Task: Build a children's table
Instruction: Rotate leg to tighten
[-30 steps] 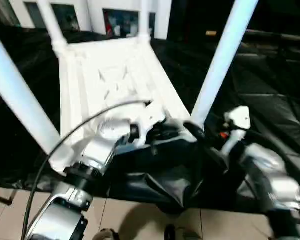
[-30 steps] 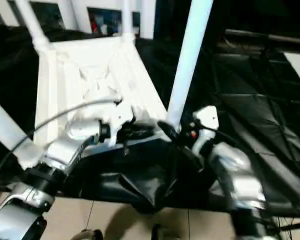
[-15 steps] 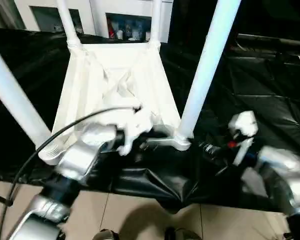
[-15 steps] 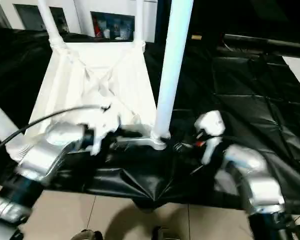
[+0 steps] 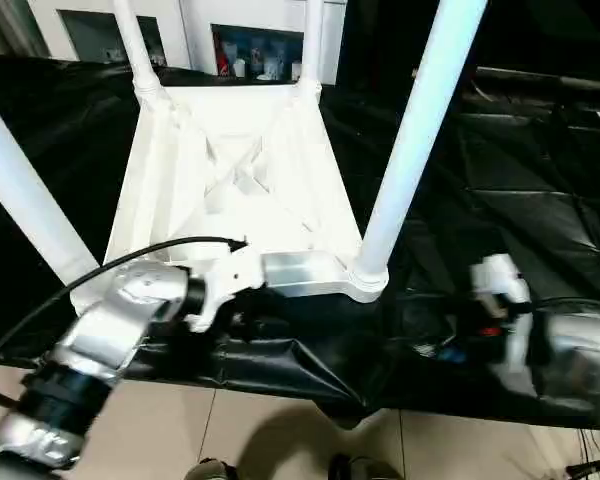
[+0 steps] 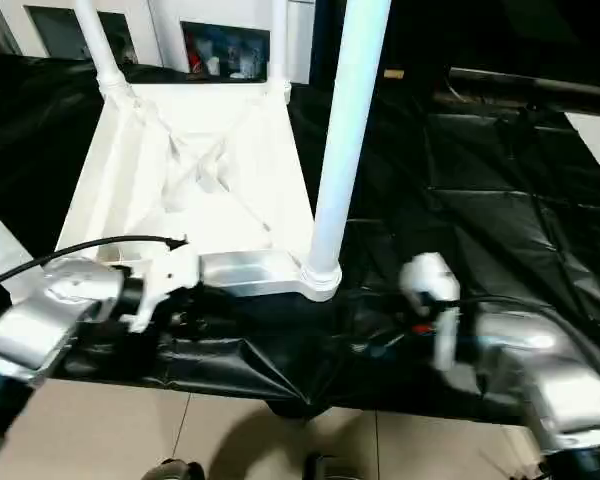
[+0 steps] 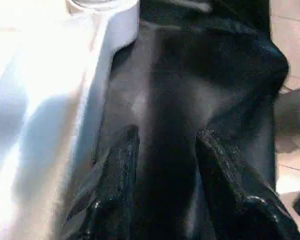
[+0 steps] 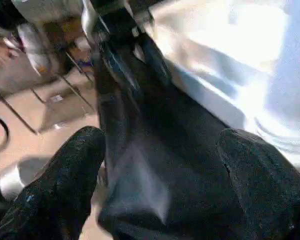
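Note:
The children's table lies upside down on black cloth, its ribbed white top [image 5: 230, 170] facing up. All four white legs stand upright in the corner sockets, among them the near right leg [image 5: 410, 150] and the near left leg [image 5: 20, 200]. My left gripper [image 7: 168, 136] hovers over the cloth just in front of the top's near edge [image 7: 105, 55], open with nothing between its fingers. My right gripper [image 8: 162, 145] is open and wide, low at the cloth beside the near right socket [image 5: 368, 280], and holds nothing.
The black cloth [image 5: 520, 200] covers the work surface and hangs over its front edge. Tiled floor [image 5: 280, 430] lies below that edge. A black cable [image 5: 80, 285] arcs over my left forearm. White cabinets [image 5: 250, 30] stand behind the table.
Both arms have drawn back from the base of the near right leg toward the front edge. The left gripper has opened. The camera has also shifted.

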Controlling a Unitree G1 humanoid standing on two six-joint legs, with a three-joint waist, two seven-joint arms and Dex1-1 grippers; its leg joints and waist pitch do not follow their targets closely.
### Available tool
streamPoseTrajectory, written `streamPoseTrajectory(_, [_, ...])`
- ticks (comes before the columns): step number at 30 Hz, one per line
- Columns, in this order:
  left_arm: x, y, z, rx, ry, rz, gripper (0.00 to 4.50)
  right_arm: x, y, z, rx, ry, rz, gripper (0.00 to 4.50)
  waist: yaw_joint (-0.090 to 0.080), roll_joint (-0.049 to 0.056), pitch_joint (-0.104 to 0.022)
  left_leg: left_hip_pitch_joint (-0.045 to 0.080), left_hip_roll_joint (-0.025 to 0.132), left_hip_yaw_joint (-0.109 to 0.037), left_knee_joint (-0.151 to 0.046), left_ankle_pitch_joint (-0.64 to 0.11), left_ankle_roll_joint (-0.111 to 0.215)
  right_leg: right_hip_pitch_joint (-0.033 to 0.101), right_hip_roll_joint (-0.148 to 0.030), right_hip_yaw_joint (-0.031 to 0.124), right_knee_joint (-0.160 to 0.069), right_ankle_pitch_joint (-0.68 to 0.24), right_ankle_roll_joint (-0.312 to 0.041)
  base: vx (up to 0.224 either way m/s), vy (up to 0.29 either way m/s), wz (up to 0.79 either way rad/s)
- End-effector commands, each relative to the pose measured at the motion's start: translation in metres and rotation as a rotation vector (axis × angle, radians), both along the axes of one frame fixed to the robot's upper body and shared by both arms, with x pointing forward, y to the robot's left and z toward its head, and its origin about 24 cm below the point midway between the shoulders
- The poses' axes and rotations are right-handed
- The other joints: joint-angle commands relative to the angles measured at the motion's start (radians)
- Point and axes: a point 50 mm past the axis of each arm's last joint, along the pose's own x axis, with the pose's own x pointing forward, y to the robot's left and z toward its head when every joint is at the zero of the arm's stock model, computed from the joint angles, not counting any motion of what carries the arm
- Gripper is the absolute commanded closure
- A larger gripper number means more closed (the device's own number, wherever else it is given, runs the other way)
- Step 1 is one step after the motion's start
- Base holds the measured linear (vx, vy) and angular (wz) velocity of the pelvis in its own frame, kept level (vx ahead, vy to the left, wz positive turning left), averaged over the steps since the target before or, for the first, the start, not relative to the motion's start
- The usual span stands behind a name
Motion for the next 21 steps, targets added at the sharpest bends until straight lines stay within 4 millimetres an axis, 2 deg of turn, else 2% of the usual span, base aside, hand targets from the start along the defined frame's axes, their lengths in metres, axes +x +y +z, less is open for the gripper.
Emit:
streamPoseTrajectory(1, [-0.004,0.0,-0.001,0.01,0.014,-0.008,2.45,0.007,0.018,0.001,0.026,-0.04,-0.018,0.6,-0.001,-0.011,-0.068,0.012,0.019,-0.007,-0.065,-0.152,0.077,0.056,-0.055,0.036,-0.065,-0.276,-0.199,0.0,0.0,0.0])
streamPoseTrajectory(2, [-0.004,0.002,-0.003,0.023,0.006,0.005,2.45,0.017,0.031,-0.003,0.04,-0.074,-0.102,0.6,-0.002,-0.01,-0.067,0.014,0.018,-0.006,-0.066,-0.161,0.062,0.053,-0.054,0.036,-0.068,-0.302,-0.186,0.0,0.0,0.0])
streamPoseTrajectory(3, [-0.004,0.002,-0.003,0.023,0.006,0.005,2.45,0.017,0.031,-0.003,0.04,-0.074,-0.102,0.6,-0.005,-0.008,-0.066,0.014,0.018,-0.008,-0.067,-0.166,0.045,0.048,-0.056,0.037,-0.069,-0.332,-0.176,0.0,0.0,0.0])
streamPoseTrajectory(4, [-0.004,0.002,-0.003,0.025,0.004,0.009,2.45,0.02,0.033,-0.004,0.041,-0.08,-0.127,0.6,-0.003,-0.009,-0.067,0.015,0.018,-0.009,-0.068,-0.169,0.038,0.05,-0.055,0.036,-0.07,-0.339,-0.171,0.0,0.0,0.0])
streamPoseTrajectory(5, [-0.003,0.003,-0.003,0.03,0.0,0.019,2.45,0.023,0.04,-0.006,0.073,-0.075,-0.154,0.6,-0.001,-0.008,-0.066,0.023,0.02,-0.006,-0.068,-0.171,0.03,0.045,-0.052,0.039,-0.07,-0.324,-0.172,0.0,0.0,0.0])
streamPoseTrajectory(7, [-0.002,0.005,-0.004,0.038,0.001,0.037,2.45,0.029,0.053,-0.01,0.131,-0.051,-0.194,0.6,0.002,-0.004,-0.066,0.024,0.02,-0.006,-0.071,-0.181,0.022,0.045,-0.051,0.039,-0.066,-0.297,-0.181,0.0,0.0,0.0])
streamPoseTrajectory(8, [-0.002,0.005,-0.004,0.038,0.001,0.037,2.45,0.029,0.053,-0.01,0.131,-0.051,-0.194,0.6,0.002,-0.004,-0.066,0.023,0.019,-0.006,-0.071,-0.182,0.021,0.047,-0.05,0.039,-0.066,-0.293,-0.181,0.0,0.0,0.0])
streamPoseTrajectory(11, [-0.002,0.006,-0.005,0.048,-0.001,0.049,2.45,0.032,0.073,-0.013,0.207,-0.009,-0.212,0.6,-0.001,-0.005,-0.069,0.018,0.018,-0.009,-0.073,-0.166,0.018,0.053,-0.053,0.038,-0.061,-0.263,-0.18,0.0,0.0,0.0])
streamPoseTrajectory(14, [0.001,0.006,-0.006,0.048,-0.029,0.082,2.45,0.039,0.089,-0.013,0.249,-0.014,-0.283,0.6,-0.005,-0.004,-0.071,0.016,0.017,-0.008,-0.072,-0.144,0.018,0.053,-0.053,0.039,-0.055,-0.224,-0.188,0.0,0.0,0.0])
streamPoseTrajectory(15, [0.002,0.005,-0.006,0.044,-0.044,0.087,2.45,0.045,0.094,-0.013,0.262,-0.013,-0.357,0.6,-0.006,-0.007,-0.071,0.015,0.017,-0.007,-0.072,-0.142,0.017,0.052,-0.054,0.04,-0.055,-0.223,-0.188,0.0,0.0,0.0])
streamPoseTrajectory(19, [0.003,0.005,-0.007,0.05,-0.058,0.095,2.45,0.052,0.098,-0.015,0.279,0.005,-0.453,0.6,-0.007,-0.004,-0.071,0.018,0.017,-0.007,-0.073,-0.139,0.005,0.054,-0.051,0.041,-0.054,-0.206,-0.186,0.0,0.0,0.0])
streamPoseTrajectory(21, [0.004,0.004,-0.008,0.049,-0.073,0.107,2.45,0.061,0.091,-0.018,0.27,0.009,-0.594,0.6,-0.006,-0.003,-0.069,0.021,0.016,-0.004,-0.074,-0.148,-0.002,0.048,-0.05,0.042,-0.056,-0.213,-0.184,0.0,0.0,0.0])
